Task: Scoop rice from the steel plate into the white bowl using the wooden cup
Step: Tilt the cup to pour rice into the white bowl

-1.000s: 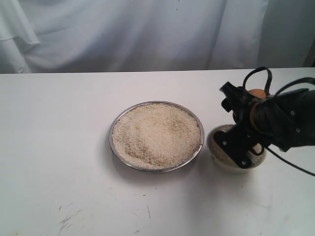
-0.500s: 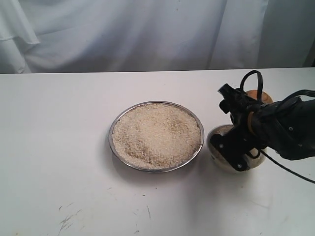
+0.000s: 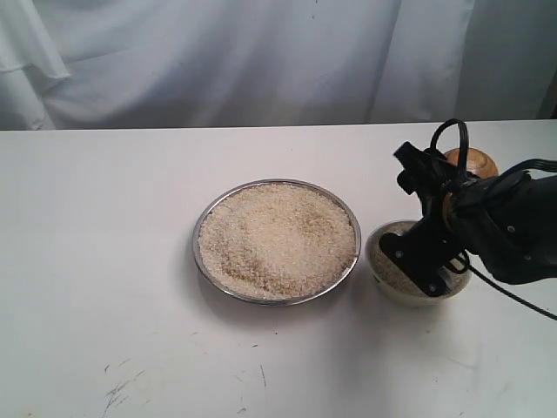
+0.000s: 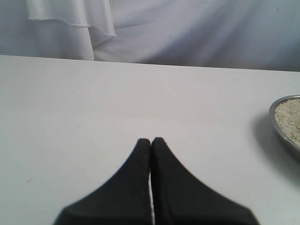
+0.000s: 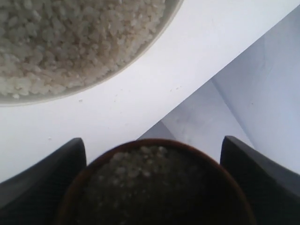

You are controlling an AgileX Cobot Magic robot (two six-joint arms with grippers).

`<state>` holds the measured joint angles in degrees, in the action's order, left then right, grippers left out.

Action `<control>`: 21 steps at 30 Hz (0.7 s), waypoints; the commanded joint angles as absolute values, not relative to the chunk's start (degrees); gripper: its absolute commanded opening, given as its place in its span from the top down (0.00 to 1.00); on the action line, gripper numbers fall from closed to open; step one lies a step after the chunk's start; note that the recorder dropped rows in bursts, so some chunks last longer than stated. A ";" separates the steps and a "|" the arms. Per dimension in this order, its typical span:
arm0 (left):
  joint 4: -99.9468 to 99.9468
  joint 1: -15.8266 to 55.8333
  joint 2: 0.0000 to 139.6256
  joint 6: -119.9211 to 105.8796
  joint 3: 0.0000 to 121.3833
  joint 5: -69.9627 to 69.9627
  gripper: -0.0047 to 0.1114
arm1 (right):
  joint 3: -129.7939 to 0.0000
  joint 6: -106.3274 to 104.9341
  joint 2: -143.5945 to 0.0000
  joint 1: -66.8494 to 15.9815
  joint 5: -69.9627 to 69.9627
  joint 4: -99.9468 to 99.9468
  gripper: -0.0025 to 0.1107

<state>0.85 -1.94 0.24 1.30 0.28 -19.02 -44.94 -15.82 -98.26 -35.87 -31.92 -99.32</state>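
Starting at the left, our left gripper [image 4: 151, 140] hangs over bare worktop [image 3: 104, 261] with its fingers pressed together on nothing, parked, we judge, to stay out of the way; its arm is outside the exterior view. Near the worktop's middle sits the plate [image 3: 195, 248], heaped almost to the rim with rice [image 3: 277, 239], so there is plenty left to scoop. Just beside its right side, toward the worktop's right edge, stands the bowl [image 3: 409, 298], close by to keep each carry short. It already holds some rice, though the arm covers much of it. Above the bowl's far side our right gripper [image 5: 152, 145] clasps the cup [image 3: 474, 161] between widely spread fingers, with grains inside, ready for tipping out. The cup's underside shows in the exterior view, so it must be tilted; we cannot tell how far.
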 commanded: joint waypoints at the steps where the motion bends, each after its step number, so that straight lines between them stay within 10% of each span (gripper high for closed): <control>1: 0.94 -2.04 0.00 1.35 0.00 -18.27 0.96 | -46.12 -17.03 -97.53 -37.48 -34.53 -99.95 0.98; 21: 0.94 -2.04 0.00 1.35 0.00 -18.27 0.96 | -46.94 -23.82 -99.48 -41.10 -41.09 -99.95 0.98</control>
